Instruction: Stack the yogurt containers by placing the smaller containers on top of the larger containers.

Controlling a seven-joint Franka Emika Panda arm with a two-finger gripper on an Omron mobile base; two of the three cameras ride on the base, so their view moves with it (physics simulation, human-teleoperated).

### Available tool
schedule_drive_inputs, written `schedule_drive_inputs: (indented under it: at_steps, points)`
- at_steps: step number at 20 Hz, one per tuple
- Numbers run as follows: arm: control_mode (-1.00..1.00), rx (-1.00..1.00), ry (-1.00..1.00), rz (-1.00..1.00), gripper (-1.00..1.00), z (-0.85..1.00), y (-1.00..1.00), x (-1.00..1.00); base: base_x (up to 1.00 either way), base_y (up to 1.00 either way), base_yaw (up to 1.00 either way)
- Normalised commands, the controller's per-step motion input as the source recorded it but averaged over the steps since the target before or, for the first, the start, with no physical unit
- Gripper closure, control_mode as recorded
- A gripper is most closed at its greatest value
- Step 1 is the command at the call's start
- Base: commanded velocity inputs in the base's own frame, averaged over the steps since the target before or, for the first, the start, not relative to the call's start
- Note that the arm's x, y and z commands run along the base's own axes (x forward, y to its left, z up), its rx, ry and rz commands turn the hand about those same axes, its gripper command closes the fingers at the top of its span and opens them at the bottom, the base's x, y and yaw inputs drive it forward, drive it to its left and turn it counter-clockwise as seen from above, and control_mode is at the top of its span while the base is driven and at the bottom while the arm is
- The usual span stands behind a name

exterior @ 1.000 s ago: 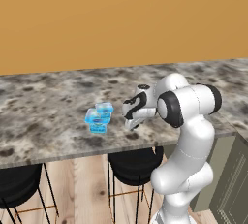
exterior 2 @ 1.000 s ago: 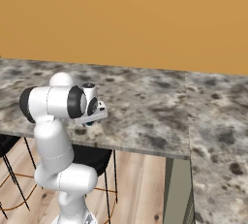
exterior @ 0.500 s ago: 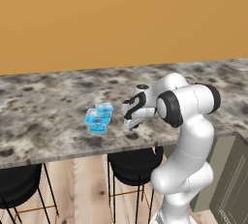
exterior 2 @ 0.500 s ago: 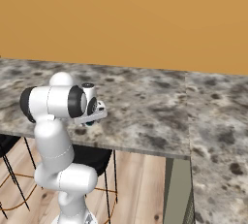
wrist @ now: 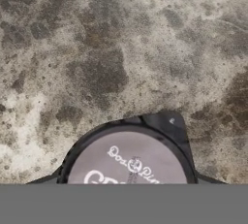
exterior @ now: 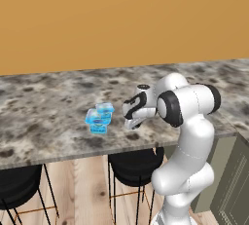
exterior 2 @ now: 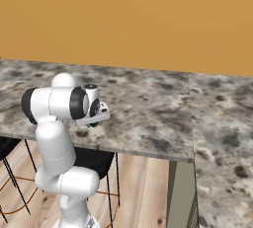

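Two light-blue yogurt containers stand together on the counter: the wide larger tub point(exterior: 96, 120) and the smaller cup point(exterior: 105, 107) touching its far right side. The tiny dark round cup point(wrist: 128, 162), with a grey printed lid, sits on the marble just below the hand. My gripper point(exterior: 132, 123) point(exterior 2: 93, 123) point(wrist: 128, 179) hangs low over the counter's front part, a little to the right of the blue pair. Its dark fingertips point(wrist: 51, 179) press against both sides of the dark cup. Most of the finger length is hidden.
The grey marble counter point(exterior: 48, 102) point(exterior 2: 148, 103) runs left to right under an orange wall. Black stools point(exterior: 133, 163) point(exterior: 14, 187) stand below its front edge. A grey cabinet point(exterior: 228, 170) is at the right.
The jaws have drawn in from wide open onto the dark cup. The arm and the blue containers have stayed where they were.
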Motion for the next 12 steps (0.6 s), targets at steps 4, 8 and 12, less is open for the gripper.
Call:
schedule_drive_inputs:
  at_steps: [4, 8, 12]
  points:
    - [-1.0, 0.0, 0.0, 0.0, 1.0, 0.0, 0.02, 0.0, 0.0, 0.0, 0.0]
    - [-1.0, 0.0, 0.0, 0.0, 1.0, 0.23, 0.0, -0.15, 0.0, 0.0, 0.0]
    - [-1.0, 0.0, -0.01, 0.0, 1.0, 0.45, 0.0, -0.3, 0.0, 0.0, 0.0]
